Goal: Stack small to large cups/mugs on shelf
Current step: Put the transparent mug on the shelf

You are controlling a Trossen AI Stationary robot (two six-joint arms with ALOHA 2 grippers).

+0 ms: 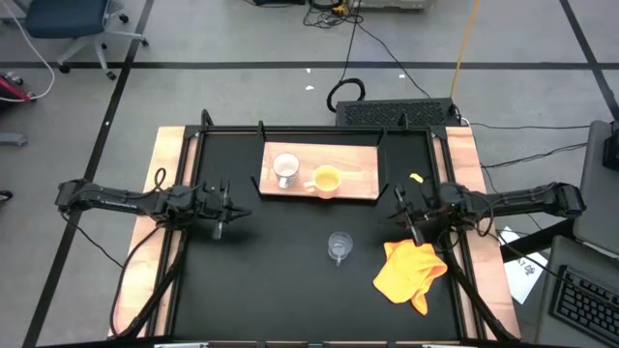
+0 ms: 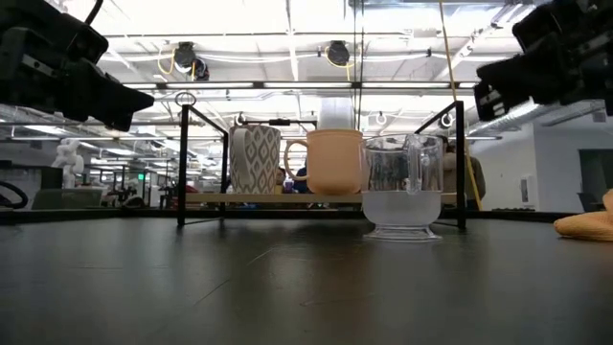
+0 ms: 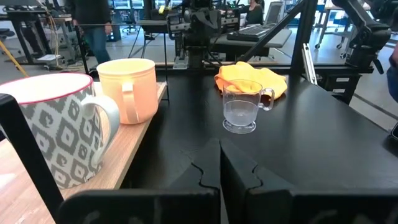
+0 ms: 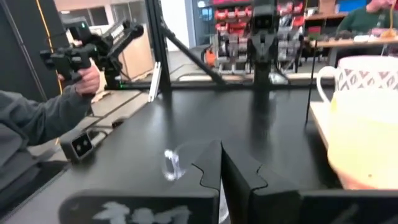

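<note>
From overhead: light-wood shelf (image 1: 360,180) sitting at the far middle of the black tabletop (image 1: 271,280), with a white patterned mug (image 1: 284,170) on its left part and an orange-yellow mug (image 1: 326,180) just beside it toward the right. Clear glass cup (image 1: 338,246) standing alone on the tabletop, nearer than the shelf and about centre. Crumpled yellow cloth (image 1: 411,271) off to the right of the glass, apart from it.

Left gripper (image 1: 230,212) hovering over the left side of the table, fingers pressed together, holding nothing. Right gripper (image 1: 397,208) mirrored on the right, just near the shelf's right end and above the cloth's far edge, also closed up and empty.

Low view only: glass cup (image 2: 402,187) overlapping the orange-yellow mug (image 2: 330,161) in line of sight, thin black bracket posts (image 2: 181,158) at the shelf ends. Can't tell any depth gap here, but overhead clears that up.

Left wrist view only: grey diamond pattern and red rim on the white mug (image 3: 59,134), little handle on the glass (image 3: 241,107), cloth (image 3: 252,79) behind it. Right wrist view only: a person's hand (image 4: 90,78) and grey sleeve beyond the table edge gripping a dark controller handle, plus a small dark box (image 4: 78,146) on the side ledge.

Plenty of bare tabletop all round the glass; tight spot only between the two mugs.
</note>
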